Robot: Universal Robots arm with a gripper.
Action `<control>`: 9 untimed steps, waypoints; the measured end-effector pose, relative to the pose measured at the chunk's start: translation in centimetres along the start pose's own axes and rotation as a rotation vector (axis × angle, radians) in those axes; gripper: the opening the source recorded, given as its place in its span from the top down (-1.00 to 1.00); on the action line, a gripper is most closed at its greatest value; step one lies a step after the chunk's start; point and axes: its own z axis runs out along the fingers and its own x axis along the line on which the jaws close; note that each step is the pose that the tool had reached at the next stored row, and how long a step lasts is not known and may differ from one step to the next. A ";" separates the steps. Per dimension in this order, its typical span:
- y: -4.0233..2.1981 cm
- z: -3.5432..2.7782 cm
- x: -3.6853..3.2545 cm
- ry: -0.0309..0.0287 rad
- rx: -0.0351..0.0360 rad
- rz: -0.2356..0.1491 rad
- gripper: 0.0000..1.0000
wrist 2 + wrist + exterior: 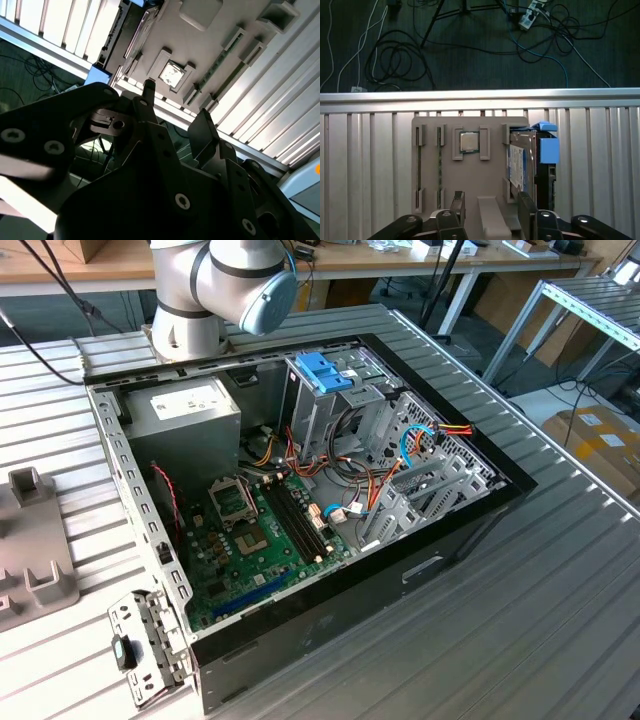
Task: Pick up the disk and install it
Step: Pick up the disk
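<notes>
Disk (521,167), thin dark rectangular drive in light blue plastic carrier: stands on edge in an end slot of the grey plastic holder tray (470,180) on the ribbed metal table (360,165). My claw (491,200): above the tray, fingers (525,202) half open, holding nothing. Risk: one finger sits in line with the disk's edge; descending thus, I would strike it rather than straddle it.

Light blue frames the disk (522,161) — motherboard (255,540) green, table (560,590) ribbed silver-grey.
</notes>
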 end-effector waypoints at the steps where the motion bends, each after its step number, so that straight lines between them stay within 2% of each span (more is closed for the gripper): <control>1: -0.01 0.15 -0.04 -0.0017 -0.0001 0.000 -0.08; 7: -0.01 0.30 -0.06 -0.0038 -0.0002 0.000 -0.08; 9: -0.02 0.46 -0.07 -0.0064 -0.0002 0.000 -0.08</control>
